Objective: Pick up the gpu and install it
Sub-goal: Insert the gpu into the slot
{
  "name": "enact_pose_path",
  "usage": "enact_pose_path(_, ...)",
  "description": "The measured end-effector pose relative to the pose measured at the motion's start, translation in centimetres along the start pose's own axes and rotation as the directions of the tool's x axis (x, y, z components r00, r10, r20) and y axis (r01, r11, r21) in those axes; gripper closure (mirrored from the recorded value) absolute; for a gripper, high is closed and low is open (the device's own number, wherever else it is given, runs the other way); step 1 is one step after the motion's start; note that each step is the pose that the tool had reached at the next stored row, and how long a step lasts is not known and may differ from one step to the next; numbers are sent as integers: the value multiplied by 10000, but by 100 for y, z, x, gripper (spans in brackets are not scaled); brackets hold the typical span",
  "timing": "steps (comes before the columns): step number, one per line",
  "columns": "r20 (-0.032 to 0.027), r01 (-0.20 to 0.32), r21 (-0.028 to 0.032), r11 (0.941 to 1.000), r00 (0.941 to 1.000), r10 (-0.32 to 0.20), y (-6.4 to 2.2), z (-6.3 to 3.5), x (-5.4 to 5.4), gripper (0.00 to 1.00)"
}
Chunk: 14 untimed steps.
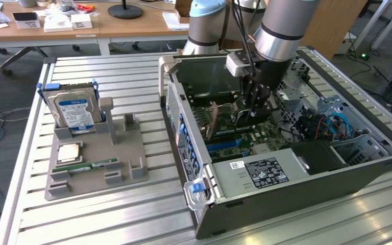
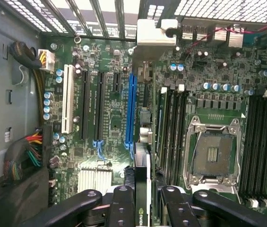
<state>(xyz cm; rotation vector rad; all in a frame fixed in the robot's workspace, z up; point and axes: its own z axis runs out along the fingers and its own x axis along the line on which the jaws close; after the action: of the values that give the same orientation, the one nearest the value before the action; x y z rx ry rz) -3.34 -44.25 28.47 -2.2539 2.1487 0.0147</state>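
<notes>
Clamping gpu (image 2: 142, 165) (NVIDIA print), tool (image 2: 145, 195) over motherboard (image 2: 114, 127)

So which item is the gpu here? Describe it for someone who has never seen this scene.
Look inside the open computer case. Above its green motherboard, the claw grips the gpu: a thin dark card standing on edge, unlike the blue-labelled hard drive outside on the grey holder.
</notes>
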Motion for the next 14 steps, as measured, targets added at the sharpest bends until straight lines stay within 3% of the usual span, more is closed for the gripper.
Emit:
enact_pose_path(6, -1, 0, -1, 10000, 10000, 0, 69, 12, -2, 74)
enact_pose_path(14, -3, -93, 2, 10000, 10000, 93, 83, 34, 0, 74)
